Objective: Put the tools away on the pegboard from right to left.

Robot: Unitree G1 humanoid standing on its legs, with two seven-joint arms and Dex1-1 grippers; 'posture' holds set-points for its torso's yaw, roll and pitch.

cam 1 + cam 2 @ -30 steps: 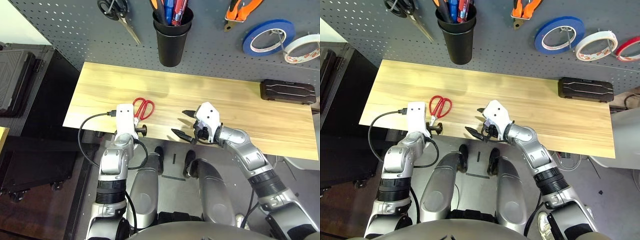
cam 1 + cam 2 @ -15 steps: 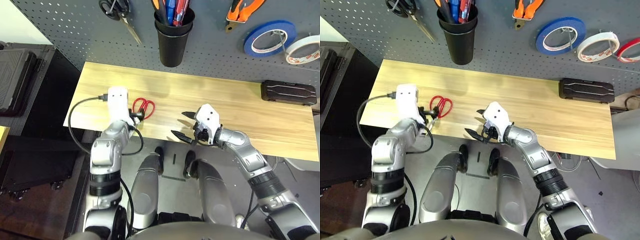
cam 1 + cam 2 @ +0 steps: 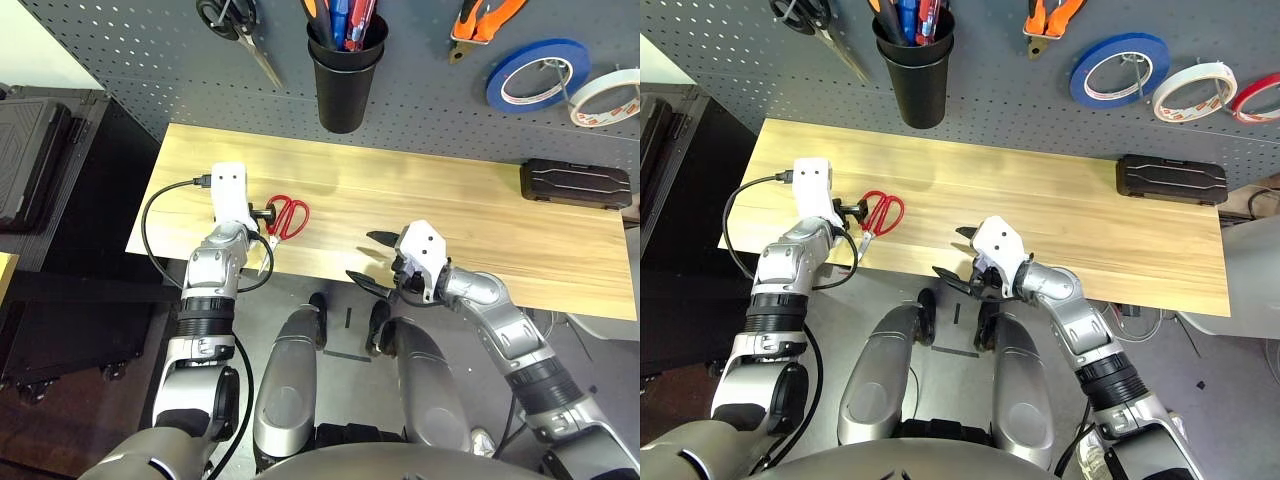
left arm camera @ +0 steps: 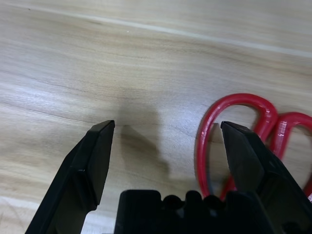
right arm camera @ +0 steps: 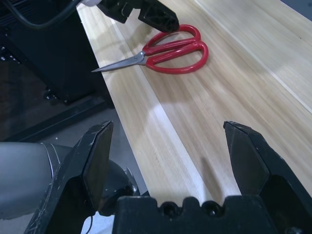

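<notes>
Left tool (image 4: 168,124): we see it wide, one finger over a handle loop, contact unclear | right tool (image 5: 169,124): wide | scissors (image 5: 175,69): flat on bench (image 3: 450,190), blades towards us | we judge them light, stiff, slick; grip both loops | left arm (image 3: 210,270): reaching forward, tool angled down

Left pincer relocated; right pincer slightly shifted.
Compared with one second ago, left pincer (image 4: 168,123) is farther in from the worktop's (image 3: 400,190) near edge and more to the left, now beside the handles of the red-handled scissors (image 3: 287,218) instead of down by their blades, which are less covered. Left forearm (image 3: 205,315) sits farther left. Right pincer (image 5: 168,123) is slightly closer to the robot and a little to the right.
</notes>
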